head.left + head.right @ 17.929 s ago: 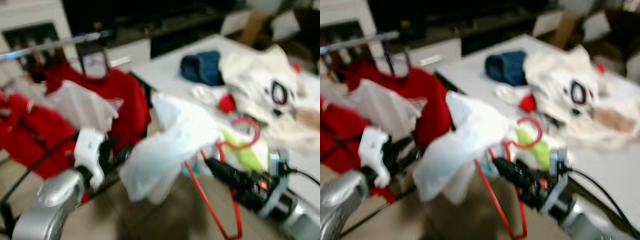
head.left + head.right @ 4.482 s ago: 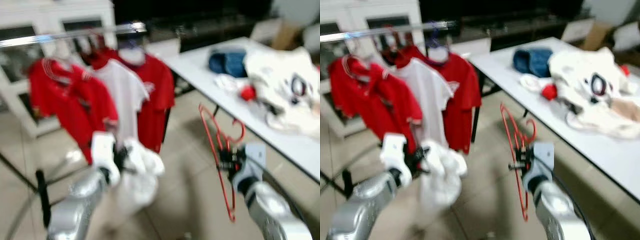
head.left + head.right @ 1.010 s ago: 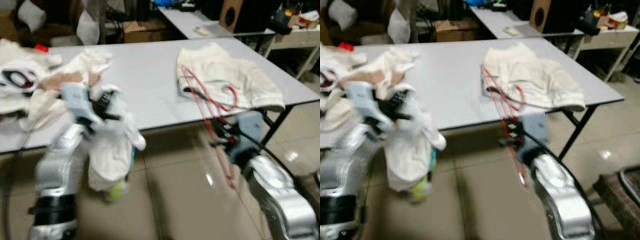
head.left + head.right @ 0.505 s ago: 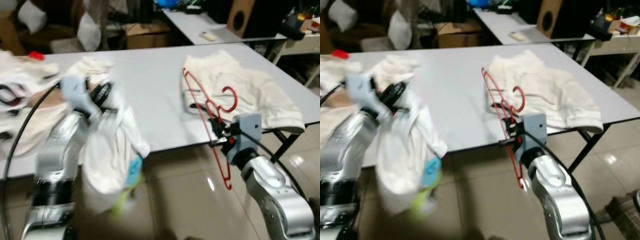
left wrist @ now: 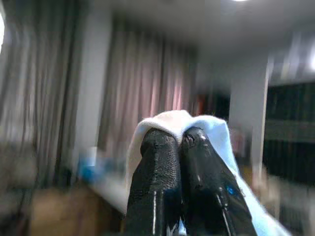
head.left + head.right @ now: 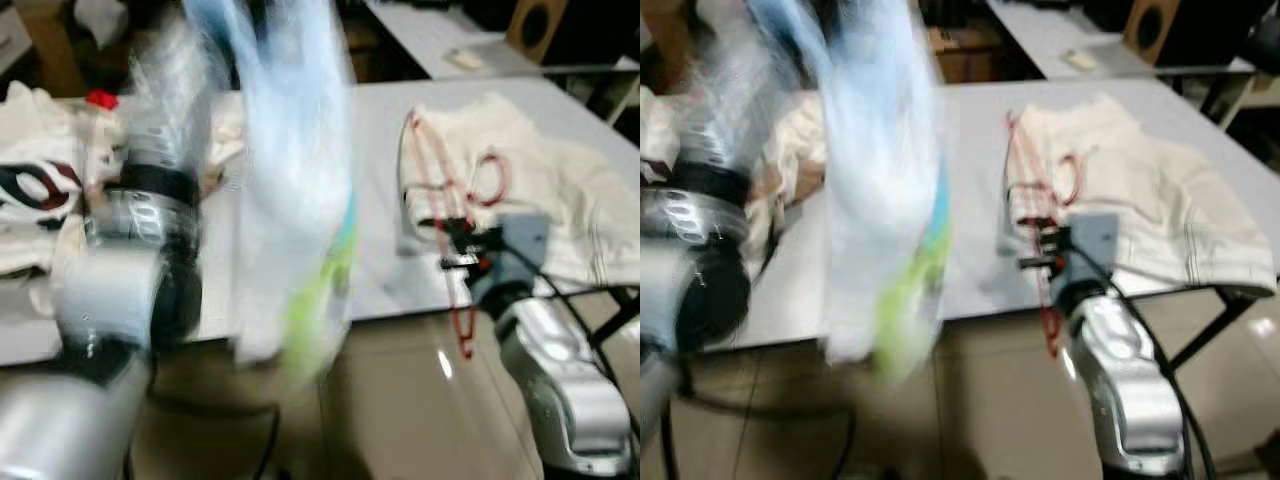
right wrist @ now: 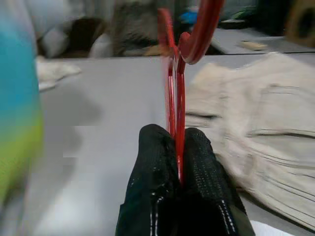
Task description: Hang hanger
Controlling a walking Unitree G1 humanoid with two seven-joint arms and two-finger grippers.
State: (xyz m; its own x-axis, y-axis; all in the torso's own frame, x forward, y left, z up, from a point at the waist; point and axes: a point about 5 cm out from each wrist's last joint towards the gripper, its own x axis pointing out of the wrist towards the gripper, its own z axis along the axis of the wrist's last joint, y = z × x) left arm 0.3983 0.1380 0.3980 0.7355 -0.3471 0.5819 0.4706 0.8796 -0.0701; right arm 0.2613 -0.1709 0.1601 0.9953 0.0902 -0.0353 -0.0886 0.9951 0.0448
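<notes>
Nearest the camera, at lower left of the left eye view: the silver left arm [image 6: 110, 290], raised and heavily blurred. Left gripper [image 5: 179, 142] pinched closed on a white garment [image 6: 290, 200], cloth bunched over the black fingertips in the left wrist view. Garment smeared down the middle of the frame, with a light blue and a yellow-green patch near its lower edge, probably a print or tag, too blurred to tell.

At lower right: the right arm [image 6: 555, 370], reaching up toward the table edge. Right gripper [image 7: 177, 147] clamped shut on a red wire hanger [image 6: 440, 200], the wire caught between the two black fingers [image 7: 152, 162]. Hanger held upright just in front of the table's near edge, hook [image 6: 490, 180] at upper right of the gripper, lower end hanging below the tabletop.

Behind: a grey table [image 6: 970, 130] across the middle of the frame. On its right part, a cream garment [image 6: 1150, 190] spread flat, one edge drooping over the near side. On the left end, crumpled white clothes [image 6: 30, 200] with a dark ring print and a small red item [image 6: 100, 98].

Farther back, at upper right: a second table [image 6: 1060, 30] and a brown loudspeaker [image 6: 530, 20].
</notes>
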